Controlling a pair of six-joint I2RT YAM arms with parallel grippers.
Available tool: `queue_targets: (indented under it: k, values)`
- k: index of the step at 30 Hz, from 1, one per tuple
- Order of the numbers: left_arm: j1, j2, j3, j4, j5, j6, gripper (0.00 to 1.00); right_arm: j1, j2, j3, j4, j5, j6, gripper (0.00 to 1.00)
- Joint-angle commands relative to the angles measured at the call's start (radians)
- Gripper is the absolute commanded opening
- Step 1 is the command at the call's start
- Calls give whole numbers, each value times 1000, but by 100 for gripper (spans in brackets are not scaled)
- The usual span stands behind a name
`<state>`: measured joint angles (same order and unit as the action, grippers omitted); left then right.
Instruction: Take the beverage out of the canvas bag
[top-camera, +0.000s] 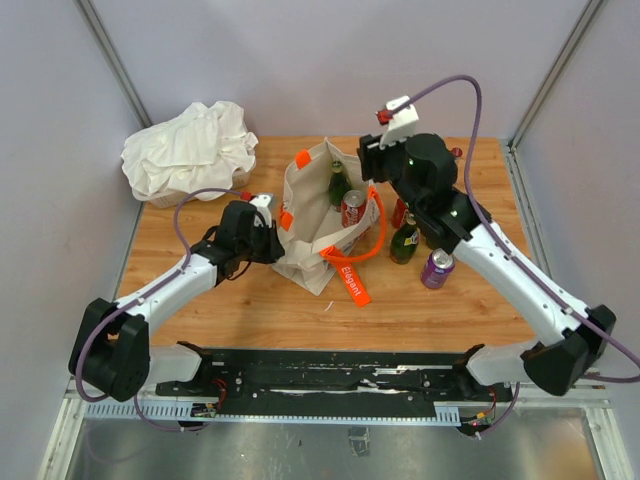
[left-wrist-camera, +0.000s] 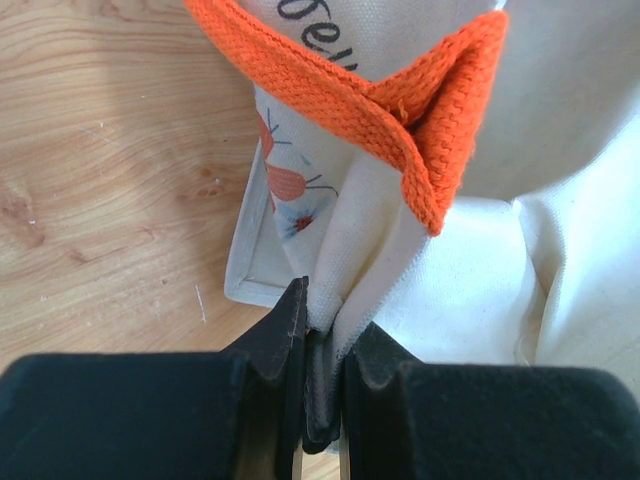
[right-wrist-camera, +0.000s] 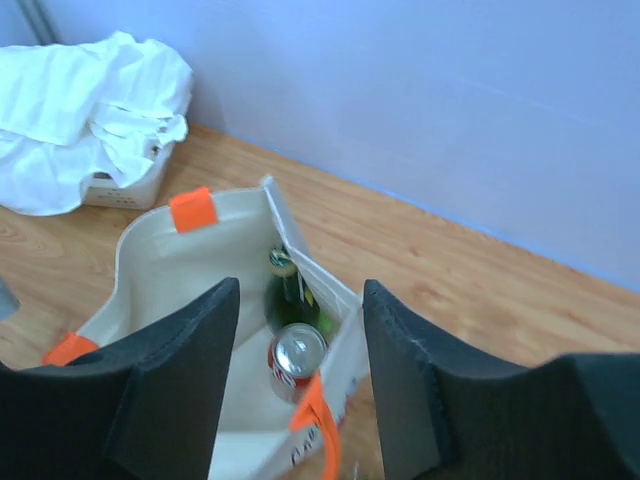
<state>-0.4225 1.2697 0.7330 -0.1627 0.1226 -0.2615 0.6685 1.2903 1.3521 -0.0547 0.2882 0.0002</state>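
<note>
We are holding our left gripper clamped narrowly on a fold of the canvas bag, with only cream fabric between the jaws, just below an orange handle; we are judging that this grip is anchoring the soft tote on the table and keeping its mouth spread, so the bag is not collapsing or rising when a drink is being drawn upward. Our right gripper is hanging above the open mouth with its jaws standing apart and nothing between them, and it is looking at a slant into the bag, which we are reading as lining up for a descent. Inside, a red can is standing top up against the far wall, with a green bottle touching or just beside it; either one is counting as the beverage, and the can is sitting nearer the centre line of the jaws. Outside the bag on our right, a second green bottle and a purple can are standing on the wood near the arm, so we are treating them as things to be avoiding. The white cloth heap is lying well apart at the far left corner
</note>
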Motion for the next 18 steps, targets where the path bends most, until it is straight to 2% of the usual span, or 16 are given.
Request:
queue_targets:
  k: [1, 4, 6, 11, 13, 15, 18]
  values:
    - [-4, -34, -15, 16, 1, 30, 3, 13, 179, 158, -144, -177, -18, 50]
    - [-4, -65, -18, 31, 17, 29, 15, 14, 286, 228, -186, -223, 15, 48]
    - [-4, -89, -18, 40, 23, 31, 33, 13, 336, 238, -194, -235, 32, 47]
    - [-4, -164, -12, 64, 39, 38, 66, 14, 371, 182, -179, -231, 74, 46]
    - [-4, -186, -7, 79, 46, 43, 84, 13, 359, 142, -168, -221, 82, 47]
    - [-4, -202, -5, 96, 52, 47, 94, 13, 348, 108, -165, -206, 84, 48]
    - [-4, -203, -6, 129, 68, 58, 100, 14, 343, 70, -166, -167, 79, 53]
